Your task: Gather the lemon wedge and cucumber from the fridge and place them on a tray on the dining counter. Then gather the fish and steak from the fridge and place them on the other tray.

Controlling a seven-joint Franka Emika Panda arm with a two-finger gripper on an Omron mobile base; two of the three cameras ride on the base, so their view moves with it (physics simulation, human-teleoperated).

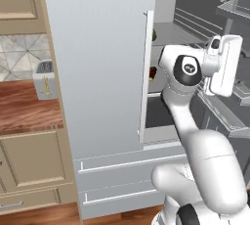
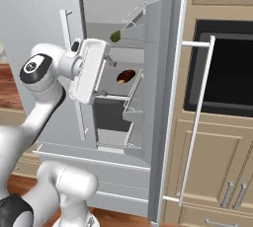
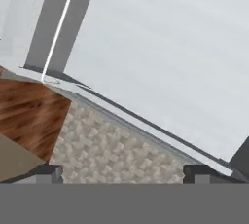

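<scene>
The fridge (image 1: 102, 72) stands with its left door shut and its right door (image 2: 165, 97) swung open. On an upper shelf inside lies the dark green cucumber (image 2: 115, 36) (image 1: 154, 34). One shelf lower sits the reddish-brown steak (image 2: 125, 76) (image 1: 153, 72). My gripper (image 2: 105, 79) hangs in front of the open compartment, level with the steak's shelf and apart from it. In the hand view its tips stand wide apart, open, with nothing between them (image 3: 126, 172). The lemon wedge and fish are hidden. The tray, the other tray and the dining counter are out of view.
The open door's long bar handle (image 2: 196, 122) juts out on the right, in front of a dark oven (image 2: 227, 73). Door bins (image 1: 227, 114) sit close beside the arm. A toaster (image 1: 44, 79) stands on a wood counter at left. Fridge drawers (image 1: 117, 180) lie below.
</scene>
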